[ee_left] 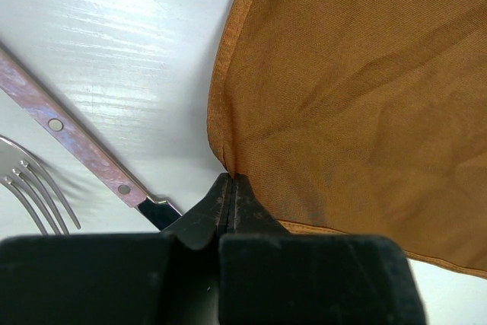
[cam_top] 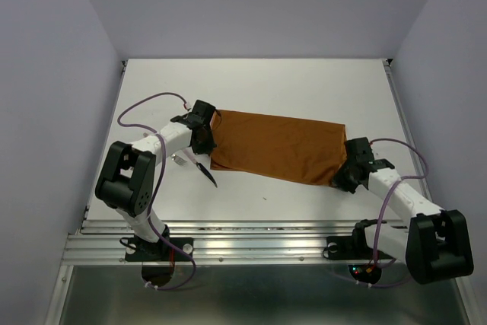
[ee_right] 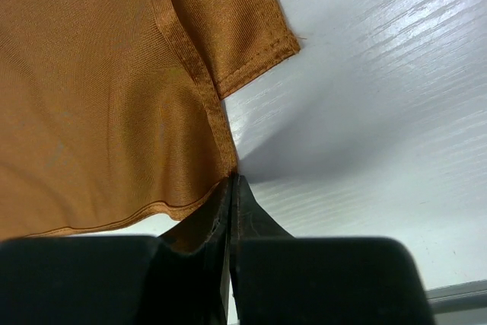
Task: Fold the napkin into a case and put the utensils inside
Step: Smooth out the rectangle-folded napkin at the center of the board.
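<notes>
Firmly, napkin [cam_top: 278, 148] in 2 grippers [ee_left: 230, 180] [ee_right: 230, 182]

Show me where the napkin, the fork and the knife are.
napkin [cam_top: 278, 146], top external view, middle of the cloth.
fork [ee_left: 34, 188], left wrist view, its tines.
knife [ee_left: 84, 151], left wrist view, its riveted handle.

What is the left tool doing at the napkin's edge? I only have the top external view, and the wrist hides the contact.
Observer: In the left wrist view, the left tool is shut, pinching the napkin at its hemmed edge.
Operator: And the right one?
Observer: The right tool is shut on the napkin's edge too. Beside it, two hemmed layers of cloth overlap.
Operator: By the left arm I make out only a dark pointed piece. Anything else there?
Observer: A fork lies beside the knife, whose handle is mottled pink with rivets.
</notes>
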You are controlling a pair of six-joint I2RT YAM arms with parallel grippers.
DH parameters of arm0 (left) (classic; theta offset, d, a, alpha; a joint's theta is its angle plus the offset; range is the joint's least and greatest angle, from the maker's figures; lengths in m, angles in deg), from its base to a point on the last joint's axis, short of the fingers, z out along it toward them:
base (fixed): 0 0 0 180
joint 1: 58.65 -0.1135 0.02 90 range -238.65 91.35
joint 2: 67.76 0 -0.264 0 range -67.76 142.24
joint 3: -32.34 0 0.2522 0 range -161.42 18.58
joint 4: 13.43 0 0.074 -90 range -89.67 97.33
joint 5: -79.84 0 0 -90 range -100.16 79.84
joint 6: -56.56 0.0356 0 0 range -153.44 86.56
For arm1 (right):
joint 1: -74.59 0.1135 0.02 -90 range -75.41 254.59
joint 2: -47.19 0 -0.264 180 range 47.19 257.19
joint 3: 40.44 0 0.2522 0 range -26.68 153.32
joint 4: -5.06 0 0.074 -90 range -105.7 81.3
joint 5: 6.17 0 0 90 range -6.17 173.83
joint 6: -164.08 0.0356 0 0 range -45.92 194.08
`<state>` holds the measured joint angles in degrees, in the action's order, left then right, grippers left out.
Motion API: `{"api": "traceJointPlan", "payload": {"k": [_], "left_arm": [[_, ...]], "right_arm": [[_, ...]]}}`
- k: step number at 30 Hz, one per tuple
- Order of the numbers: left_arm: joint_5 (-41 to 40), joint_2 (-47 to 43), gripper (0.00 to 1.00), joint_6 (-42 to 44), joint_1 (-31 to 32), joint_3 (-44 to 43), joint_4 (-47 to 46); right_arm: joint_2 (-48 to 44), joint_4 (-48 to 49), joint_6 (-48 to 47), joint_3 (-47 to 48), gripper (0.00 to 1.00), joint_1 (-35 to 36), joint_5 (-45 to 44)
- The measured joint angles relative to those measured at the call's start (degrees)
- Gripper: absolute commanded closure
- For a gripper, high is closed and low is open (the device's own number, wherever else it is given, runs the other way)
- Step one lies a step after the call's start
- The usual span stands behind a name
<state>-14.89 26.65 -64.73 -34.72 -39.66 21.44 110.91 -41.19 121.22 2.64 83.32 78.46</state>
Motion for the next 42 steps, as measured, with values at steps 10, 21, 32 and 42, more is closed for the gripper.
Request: {"api": "traceJointPlan", "payload": {"k": [10, 21, 32, 42], "left_arm": [[0.0, 0.0, 1.00, 0.7, 0.0, 0.0, 0.0], [0.0, 0.0, 1.00, 0.8, 0.0, 0.0, 0.0], [0.0, 0.0, 1.00, 0.8, 0.0, 0.0, 0.0], [0.1, 0.0, 1.00, 0.9, 0.0, 0.0, 0.0]], "right_arm": [[-4.1, -1.0, -0.1, 0.8, 0.77, 0.0, -0.4], [0.2, -1.4, -1.9, 2.7, 0.39, 0.0, -0.6], [5.2, -0.5, -3.6, 3.2, 0.78, 2.6, -1.4], [5.3, -0.3, -3.4, 3.4, 0.99, 3.4, -2.4]]}}
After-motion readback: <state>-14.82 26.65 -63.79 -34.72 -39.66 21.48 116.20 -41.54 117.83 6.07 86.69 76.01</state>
